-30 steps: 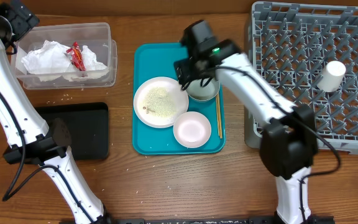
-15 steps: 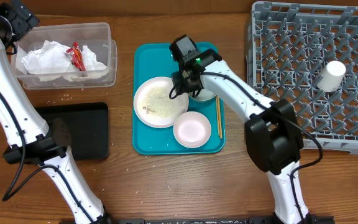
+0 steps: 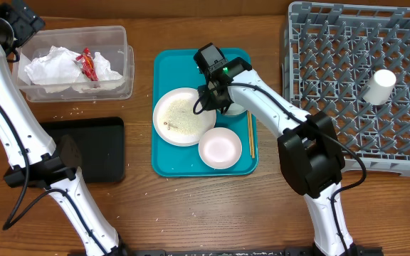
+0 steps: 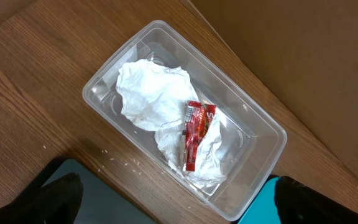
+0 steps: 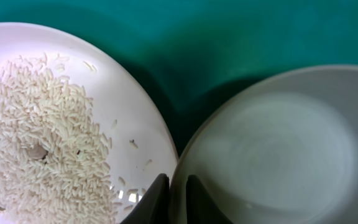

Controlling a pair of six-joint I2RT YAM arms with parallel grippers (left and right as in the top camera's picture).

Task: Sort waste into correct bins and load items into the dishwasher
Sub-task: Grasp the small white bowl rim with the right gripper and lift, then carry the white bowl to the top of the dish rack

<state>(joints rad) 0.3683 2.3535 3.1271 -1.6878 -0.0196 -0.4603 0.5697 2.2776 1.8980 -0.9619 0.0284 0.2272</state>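
Observation:
My right gripper [image 3: 216, 94] [image 5: 176, 198] is shut on the left rim of the grey bowl [image 5: 278, 149] [image 3: 236, 109], one finger inside and one outside. The bowl stands on the teal tray [image 3: 164, 165] next to the large white plate [image 3: 184, 116] [image 5: 48, 124] holding loose rice. A smaller white dish [image 3: 220, 148] lies in front of them. The white cup [image 3: 384, 84] rests in the grey dish rack [image 3: 333, 64]. My left gripper [image 4: 182, 205] hangs open above the clear tub [image 4: 253, 118] [image 3: 119, 35], which holds crumpled napkins [image 4: 145, 93] and a red wrapper [image 4: 194, 134].
A black tray [image 3: 95, 146] lies left of the teal tray, with loose rice grains [image 3: 70, 112] on the wood between it and the tub. Wooden chopsticks [image 3: 250, 134] lie along the teal tray's right side.
My right gripper moved left and down to the bowl's left rim and closed on it. The left arm has not moved.

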